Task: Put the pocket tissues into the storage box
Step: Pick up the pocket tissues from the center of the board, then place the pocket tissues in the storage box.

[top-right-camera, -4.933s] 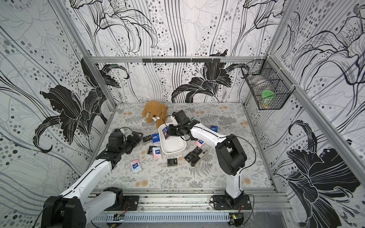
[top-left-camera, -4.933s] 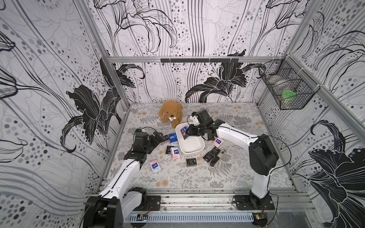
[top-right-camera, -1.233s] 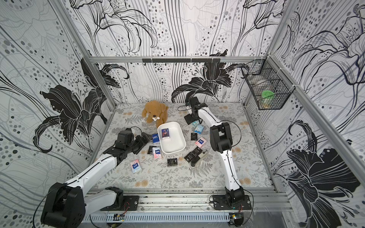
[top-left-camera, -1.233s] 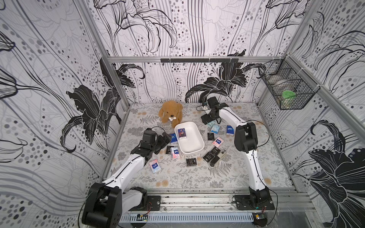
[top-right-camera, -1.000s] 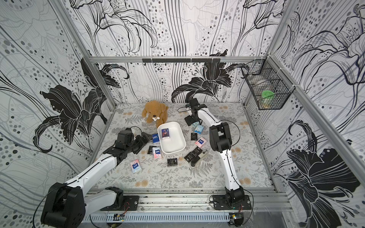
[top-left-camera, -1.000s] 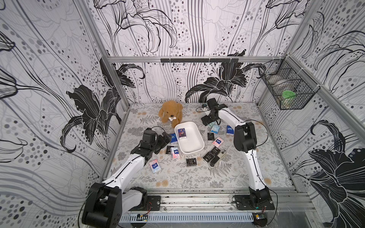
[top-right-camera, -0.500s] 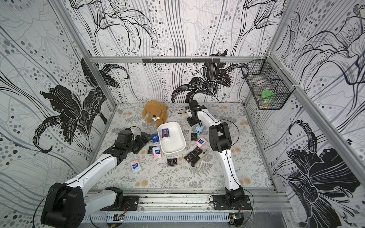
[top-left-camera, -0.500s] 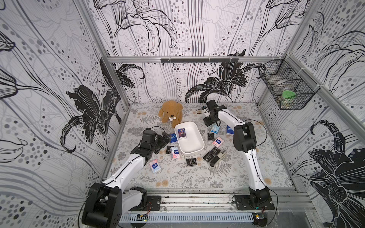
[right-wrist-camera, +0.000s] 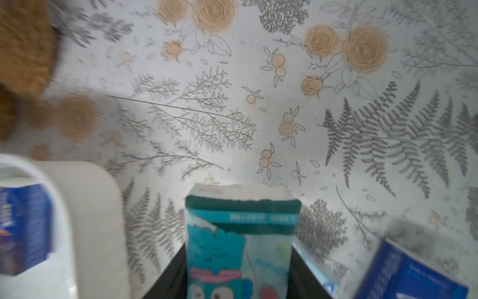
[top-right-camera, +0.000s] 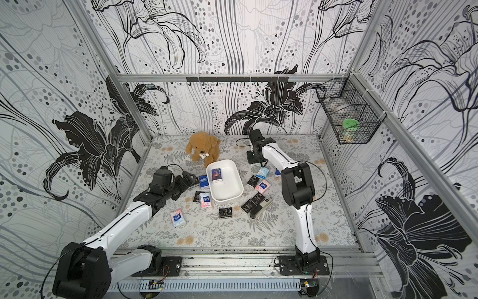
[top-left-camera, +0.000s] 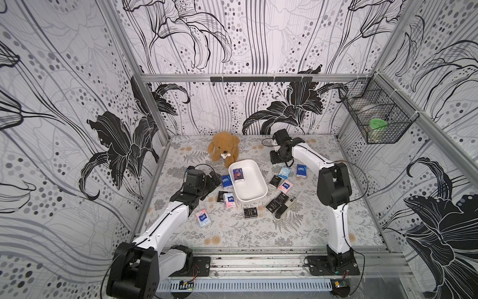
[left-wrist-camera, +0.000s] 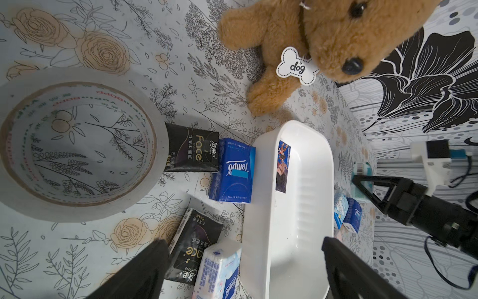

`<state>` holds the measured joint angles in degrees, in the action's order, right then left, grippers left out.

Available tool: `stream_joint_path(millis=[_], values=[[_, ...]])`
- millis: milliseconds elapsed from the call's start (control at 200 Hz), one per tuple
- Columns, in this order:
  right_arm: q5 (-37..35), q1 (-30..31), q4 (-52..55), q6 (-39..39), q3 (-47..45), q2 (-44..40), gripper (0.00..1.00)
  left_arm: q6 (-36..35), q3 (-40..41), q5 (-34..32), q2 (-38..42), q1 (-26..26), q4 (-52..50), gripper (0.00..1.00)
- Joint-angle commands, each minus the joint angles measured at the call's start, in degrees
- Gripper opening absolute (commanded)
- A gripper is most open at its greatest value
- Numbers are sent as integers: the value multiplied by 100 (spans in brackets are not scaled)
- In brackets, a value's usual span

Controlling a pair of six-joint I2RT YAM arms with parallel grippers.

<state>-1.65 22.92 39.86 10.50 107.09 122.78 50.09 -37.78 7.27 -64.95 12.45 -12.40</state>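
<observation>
Storage box (top-left-camera: 253,187) at mid-worktop holds one dark blue tissue packet (top-left-camera: 238,174); other pocket tissues (top-left-camera: 286,187) lie around it. Right gripper (top-left-camera: 277,158) clamps a teal packet (right-wrist-camera: 240,240) beyond the box's far corner; left gripper (left-wrist-camera: 244,243) gapes wide, empty. Wire basket (top-left-camera: 388,134) holds a green-lidded jar (top-left-camera: 378,123).

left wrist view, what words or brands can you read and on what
"dog": bone tag on the plush dog.
"Face": black tissue packet.
"Tempo": blue tissue packet.
Printing inside the tape roll: too small to read.
</observation>
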Motion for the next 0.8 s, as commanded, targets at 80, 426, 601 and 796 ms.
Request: stream_joint_path(millis=[80,426,601,796], values=[[-16,534,-63,1036,-311,-733,50,-148,-26,-252,208,13,-87,97],[34,1655,-333,1871,-407,-785,52,-244,422,-388,547,12,-276,97],[0,2068,-652,2327,-332,-445,52,-233,560,-403,743,12,-287,97],[-207,2208,-642,2647,47,77,52,-277,588,-388,851,13,-346,97]])
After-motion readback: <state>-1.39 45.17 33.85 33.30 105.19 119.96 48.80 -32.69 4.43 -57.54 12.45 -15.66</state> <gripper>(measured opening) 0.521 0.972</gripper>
